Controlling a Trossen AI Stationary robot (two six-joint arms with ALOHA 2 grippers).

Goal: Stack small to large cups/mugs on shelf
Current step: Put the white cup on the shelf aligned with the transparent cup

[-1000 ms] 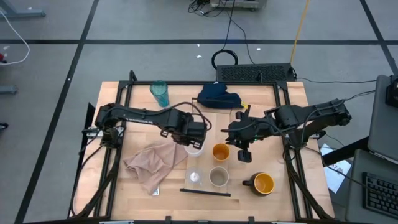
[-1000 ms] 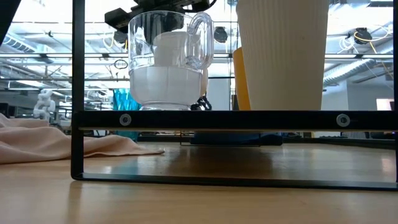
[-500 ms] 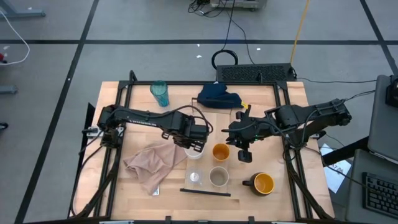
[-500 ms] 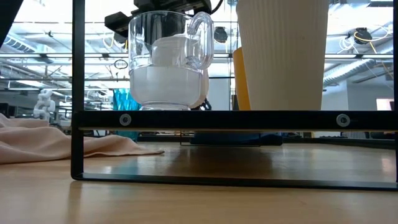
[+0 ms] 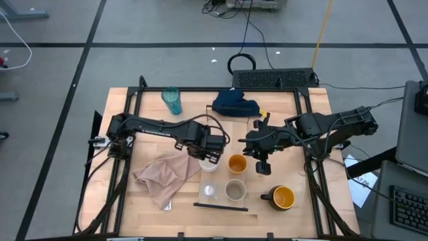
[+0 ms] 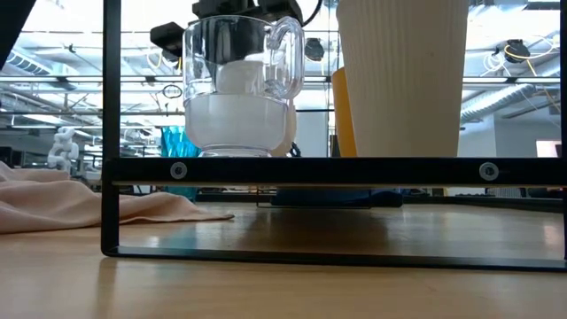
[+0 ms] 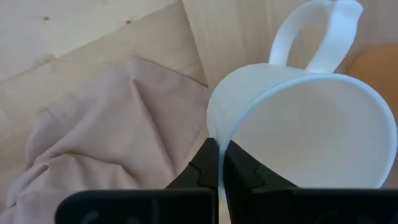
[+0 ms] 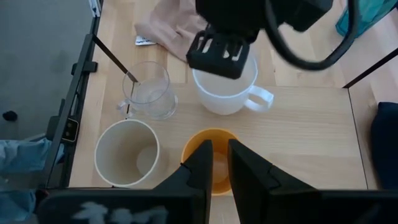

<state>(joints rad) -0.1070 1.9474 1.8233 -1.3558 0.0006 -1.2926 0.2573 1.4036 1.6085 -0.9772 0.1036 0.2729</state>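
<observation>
My left gripper (image 5: 208,156) points down and is shut on the white mug (image 5: 208,165), just left of the small orange cup (image 5: 237,163). Nearer the front, the tiny clear cup (image 5: 210,191) and the beige cup (image 5: 235,191) stand on the shelf (image 6: 292,168), whose dark strip (image 5: 221,207) shows from above. The dark yellow-lined mug (image 5: 283,197) stands at the front right and the teal tumbler (image 5: 172,100) at the far left. My right gripper (image 5: 263,167) hovers slightly open over the orange cup's right side, with nothing between its fingers. My left gripper pinches the white mug's rim (image 7: 213,132), one finger inside the mug and one outside, on the side away from the handle (image 7: 314,37). The fingers come from above, pointing down. The mug stays upright; whether its base touches the table I cannot tell.
A crumpled beige cloth (image 5: 164,175) lies left of the white mug. A dark blue cloth (image 5: 235,104) sits at the far middle. The shelf's black frame (image 6: 111,133) rises at the table's front.
My left gripper has sunk a little with the white mug, which stays upright and shows lower behind the clear cup in the low view.
</observation>
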